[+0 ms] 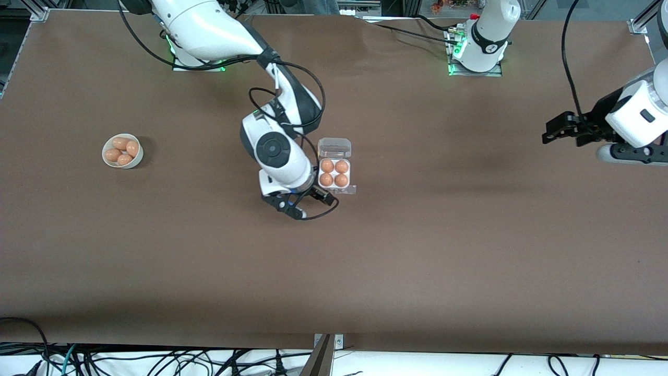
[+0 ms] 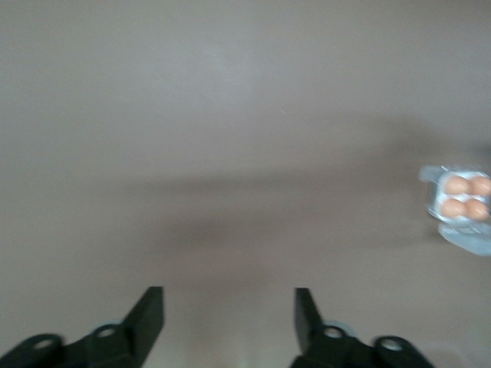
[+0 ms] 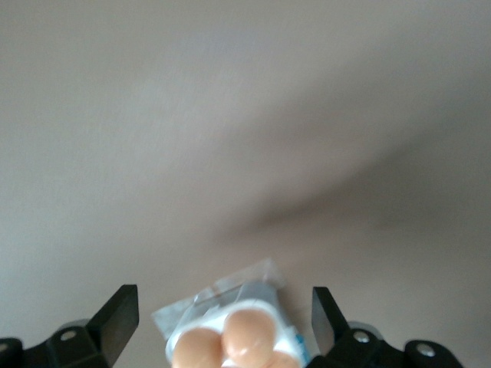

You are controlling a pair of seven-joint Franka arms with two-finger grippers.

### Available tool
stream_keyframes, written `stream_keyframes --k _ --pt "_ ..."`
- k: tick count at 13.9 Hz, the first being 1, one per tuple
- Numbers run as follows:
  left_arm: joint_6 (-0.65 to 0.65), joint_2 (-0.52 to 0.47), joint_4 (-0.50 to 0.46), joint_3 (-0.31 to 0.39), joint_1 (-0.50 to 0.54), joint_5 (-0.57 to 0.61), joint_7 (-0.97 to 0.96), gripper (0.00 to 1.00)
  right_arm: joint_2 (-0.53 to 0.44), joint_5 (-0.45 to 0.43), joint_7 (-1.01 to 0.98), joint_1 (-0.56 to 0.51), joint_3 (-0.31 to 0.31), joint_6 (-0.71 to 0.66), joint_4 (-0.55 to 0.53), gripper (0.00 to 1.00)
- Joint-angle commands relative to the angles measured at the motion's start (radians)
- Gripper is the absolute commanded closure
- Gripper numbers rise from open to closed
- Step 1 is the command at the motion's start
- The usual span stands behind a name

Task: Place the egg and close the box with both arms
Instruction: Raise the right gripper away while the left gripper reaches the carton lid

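Clear-plastic square egg box, lid open and four light-brown eggs inside, sits just beside the spread-fingered right gripper; the left gripper, fingers apart, moves at its table end

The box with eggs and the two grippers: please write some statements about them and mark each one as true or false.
1. All four cells of the box hold an egg. True.
2. The lid of the box is shut over the eggs. False: it lies open, on the side farther from the front camera.
3. The right gripper is open beside the box. True.
4. The left gripper holds an egg. False: it is open, holding nothing, at the left arm's end of the table.
5. The white bowl holds no eggs. False: it holds several.
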Motion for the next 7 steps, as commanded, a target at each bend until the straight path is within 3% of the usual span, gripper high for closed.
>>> stream_keyframes --k 1,4,7 --pt "-0.066 0.013 0.008 -0.019 -0.02 -0.089 -0.053 0.56 -0.052 0.002 -0.093 -0.008 -0.064 -0.095 0.001 0.0" --pt "-0.068 0.057 0.011 -0.112 -0.062 -0.152 -0.223 0.75 -0.09 -0.003 -0.16 -0.066 -0.072 -0.121 -0.019 0.0" --pt "-0.06 0.13 0.017 -0.206 -0.132 -0.163 -0.335 0.92 -0.141 -0.007 -0.279 -0.078 -0.14 -0.205 -0.033 0.0"
